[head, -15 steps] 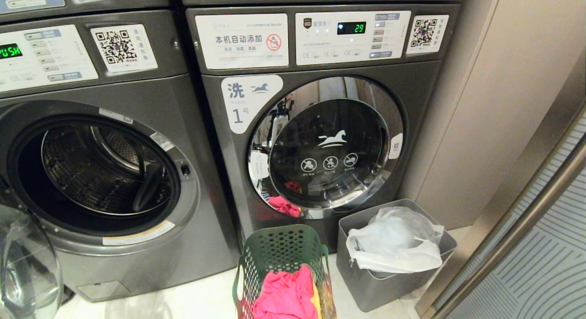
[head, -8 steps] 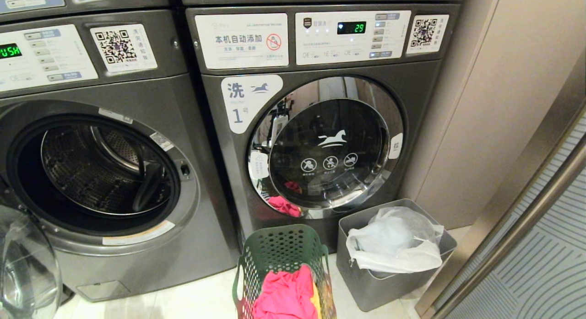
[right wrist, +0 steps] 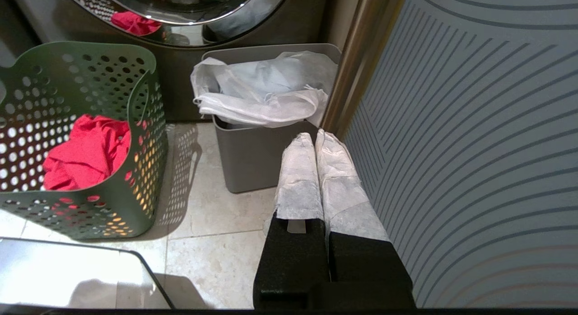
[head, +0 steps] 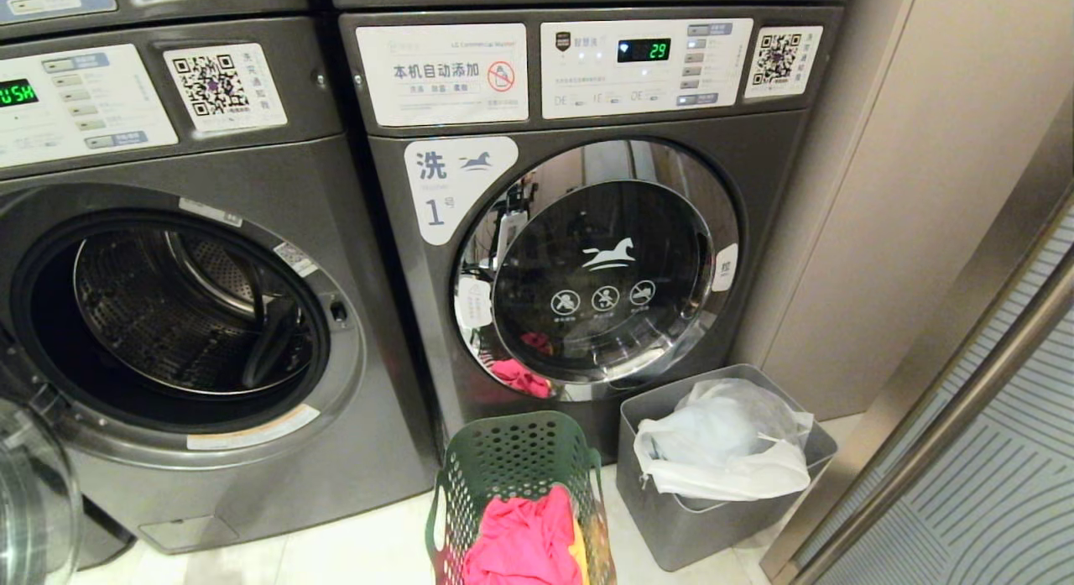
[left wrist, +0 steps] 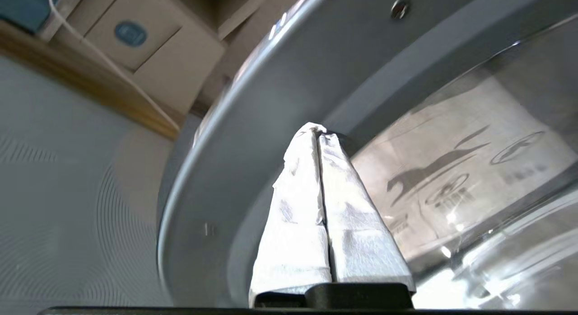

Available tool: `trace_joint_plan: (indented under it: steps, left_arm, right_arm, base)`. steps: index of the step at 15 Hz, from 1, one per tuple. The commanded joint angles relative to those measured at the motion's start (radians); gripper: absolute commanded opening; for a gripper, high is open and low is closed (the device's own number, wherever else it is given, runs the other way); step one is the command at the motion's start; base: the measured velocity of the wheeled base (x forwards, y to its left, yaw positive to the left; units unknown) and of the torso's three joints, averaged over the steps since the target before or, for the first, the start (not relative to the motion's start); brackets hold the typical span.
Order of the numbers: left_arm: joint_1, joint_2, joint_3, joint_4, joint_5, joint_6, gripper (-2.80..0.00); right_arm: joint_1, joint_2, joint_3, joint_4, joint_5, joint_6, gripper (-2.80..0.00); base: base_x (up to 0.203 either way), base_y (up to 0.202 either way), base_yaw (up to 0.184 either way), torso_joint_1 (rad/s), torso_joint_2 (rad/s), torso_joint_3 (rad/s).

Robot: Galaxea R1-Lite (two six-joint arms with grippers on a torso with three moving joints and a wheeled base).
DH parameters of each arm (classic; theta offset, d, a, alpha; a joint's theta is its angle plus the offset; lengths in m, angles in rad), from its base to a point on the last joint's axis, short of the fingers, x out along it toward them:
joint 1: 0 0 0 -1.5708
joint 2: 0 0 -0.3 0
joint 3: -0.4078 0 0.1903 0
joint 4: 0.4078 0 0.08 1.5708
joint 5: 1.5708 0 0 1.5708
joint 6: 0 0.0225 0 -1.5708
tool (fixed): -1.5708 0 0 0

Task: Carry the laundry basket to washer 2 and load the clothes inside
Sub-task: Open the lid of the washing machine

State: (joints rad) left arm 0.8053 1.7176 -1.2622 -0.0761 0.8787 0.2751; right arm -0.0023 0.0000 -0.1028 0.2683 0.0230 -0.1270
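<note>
I see the basket (head: 516, 493) beside the open washer (head: 180, 316), clothes (head: 524, 543) not yet loaded; left gripper (left wrist: 318, 133) pinched empty at its door (left wrist: 253, 125), right gripper (right wrist: 314, 138) closed.

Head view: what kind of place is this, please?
Most likely a shared, pay-to-use laundry room: two front-loading washers side by side, payment-style QR code stickers on their panels, and a laundry basket with clothes on the floor.
</note>
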Motion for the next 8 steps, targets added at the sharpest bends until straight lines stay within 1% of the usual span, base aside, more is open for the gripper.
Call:
trace_joint_plan:
  steps: [1,3,4,5,6,8]
  left_arm:
    - [0.038,0.051,-0.031,-0.003,0.001,0.001,-2.8]
    - [0.123,0.115,-0.107,-0.01,-0.022,0.0,-2.8]
    - [0.151,0.13,-0.13,-0.023,-0.054,0.0,-2.8]
    - [0.156,0.12,-0.128,-0.029,-0.102,-0.001,-2.8]
    - [0.157,0.089,-0.116,-0.03,-0.187,-0.001,-2.8]
    - [0.149,-0.005,-0.048,-0.026,-0.461,0.007,-2.8]
  right_arm:
    - [0.001,0.0,0.0,0.002,0.001,-0.001,-2.8]
    - [0.001,0.0,0.0,0.002,0.0,-0.002,-2.8]
    - [0.001,0.0,0.0,0.002,0.0,-0.002,-2.8]
    - [0.001,0.0,0.0,0.002,0.0,-0.002,-2.8]
    - [-0.001,0.0,0.0,0.002,0.001,-0.002,-2.8]
    - [0.001,0.0,0.0,0.002,0.0,0.0,-2.8]
  base:
    - [0.0,0.0,0.0,0.0,0.0,0.0]
    - [0.0,0.0,0.0,0.0,0.0,0.0]
    - [0.0,0.0,0.0,0.0,0.0,0.0]
    - [0.0,0.0,0.0,0.0,0.0,0.0]
    - [0.0,0.0,0.0,0.0,0.0,0.0]
    - [0.0,0.0,0.0,0.0,0.0,0.0]
